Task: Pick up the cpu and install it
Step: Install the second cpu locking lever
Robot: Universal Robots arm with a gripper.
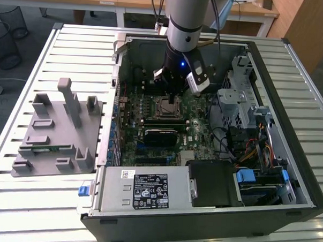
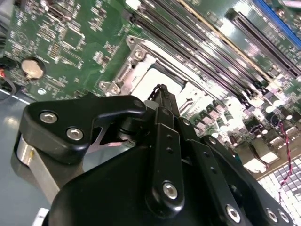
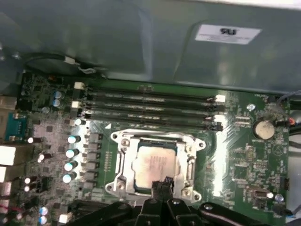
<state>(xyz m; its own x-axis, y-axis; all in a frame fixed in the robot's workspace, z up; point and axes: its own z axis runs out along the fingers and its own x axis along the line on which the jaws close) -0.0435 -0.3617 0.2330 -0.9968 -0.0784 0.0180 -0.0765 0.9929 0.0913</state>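
Observation:
The cpu (image 3: 151,162), a silver square chip, lies flat inside the metal-framed socket (image 3: 123,160) on the green motherboard; in the second wrist view the cpu (image 2: 151,77) shows as a pale patch past the fingertips. My gripper (image 3: 162,184) hangs just above the cpu's edge with its black fingers (image 2: 162,101) pressed together and nothing visibly between them. In the exterior view the gripper (image 1: 171,98) reaches down into the open computer case, right over the socket (image 1: 169,107).
Black memory slots (image 3: 150,101) run beside the socket. The case walls (image 1: 118,71) ring the board, with a drive cage (image 1: 242,103) on the exterior view's right and a power supply (image 1: 142,190) in front. A grey parts fixture (image 1: 59,132) sits on the slatted table.

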